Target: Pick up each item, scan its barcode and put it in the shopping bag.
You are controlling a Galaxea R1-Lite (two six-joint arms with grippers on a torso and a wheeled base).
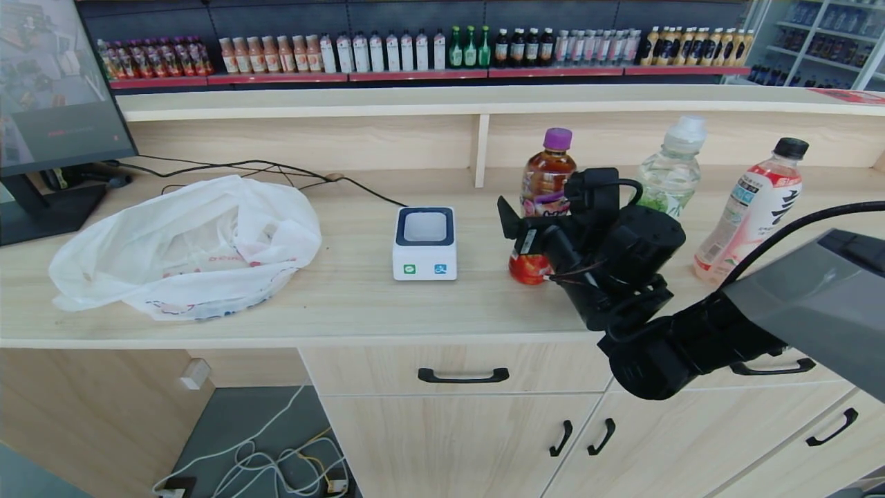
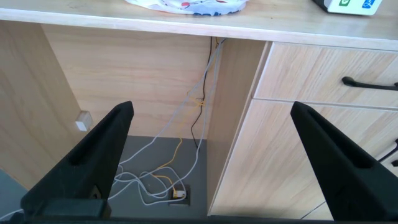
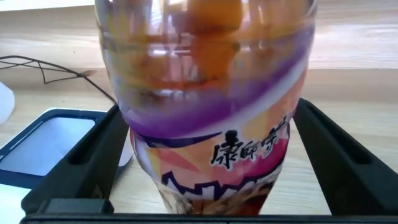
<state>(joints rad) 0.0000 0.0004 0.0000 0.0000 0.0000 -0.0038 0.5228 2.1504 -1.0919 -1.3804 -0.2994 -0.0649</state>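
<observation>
- The tea bottle (image 1: pixel 547 176), the purple-capped one, stands upright on the counter (image 1: pixel 359 304), a bit right of centre in the head view. Its long axis is straight up and down.
- The right gripper (image 3: pixel 209 109) is already around its lower body, with one finger on each side and the bottle square in the gap. The jaws look spread about as wide as they go, so I'd say nothing is clamped yet.
- The right arm is obviously the closer one. The left gripper (image 2: pixel 211 109) hangs low, facing the cabinet front (image 2: pixel 298 143), wide open and empty.
- The scanner (image 1: pixel 424 243) is just left of the bottle, and the shopping bag (image 1: pixel 187 249) is further left.
- Hard to make out: whether the finger pads actually touch the label, and where the barcode is. The right wrist view cuts off the bottle's base and cap.
</observation>
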